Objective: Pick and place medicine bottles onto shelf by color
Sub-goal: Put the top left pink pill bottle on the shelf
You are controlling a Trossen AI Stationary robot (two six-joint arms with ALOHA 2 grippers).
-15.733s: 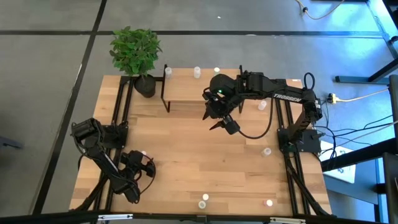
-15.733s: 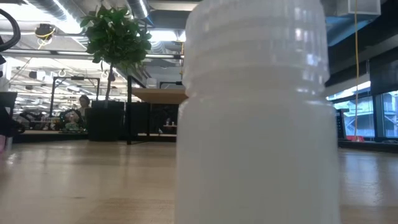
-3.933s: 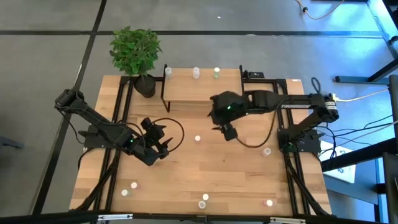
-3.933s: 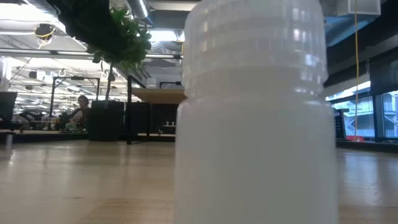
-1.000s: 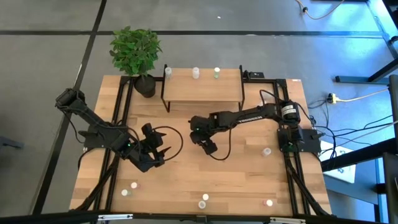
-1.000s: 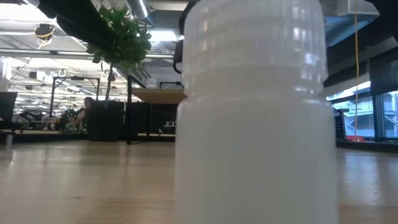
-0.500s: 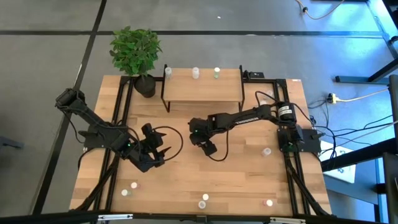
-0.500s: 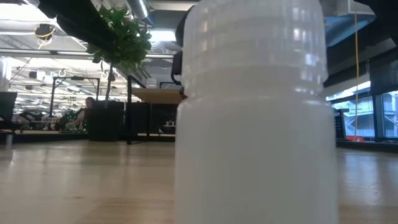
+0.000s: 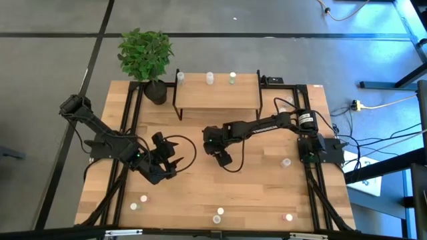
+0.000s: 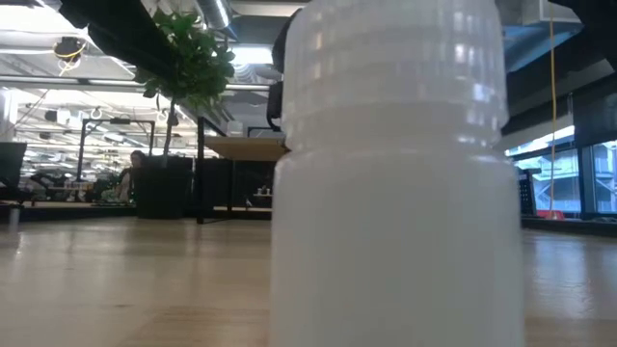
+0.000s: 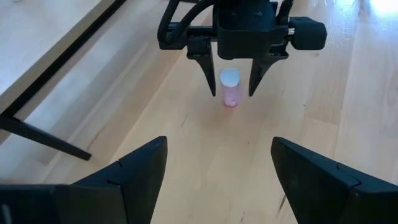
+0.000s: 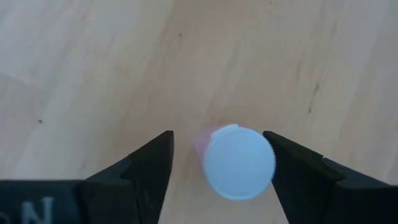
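A small pink bottle with a white cap (image 12: 239, 163) stands upright on the tabletop near its middle. My right gripper (image 12: 217, 135) hangs over it, pointing steeply down and open. In the left wrist view its two fingers (image 11: 209, 73) stand on either side of the bottle (image 11: 231, 98), with gaps showing. My left gripper (image 11: 217, 155) waits open left of centre (image 9: 172, 159), facing the bottle. The shelf (image 9: 217, 93) stands at the far edge with three bottles on its board (image 9: 210, 78).
Loose bottles stand near the front edge (image 9: 219, 214), front left (image 9: 137, 203) and right side (image 9: 285, 162). A potted plant (image 9: 145, 53) stands at the far left corner. One whitish bottle (image 10: 395, 193) stands right before the low camera and blocks most of its view.
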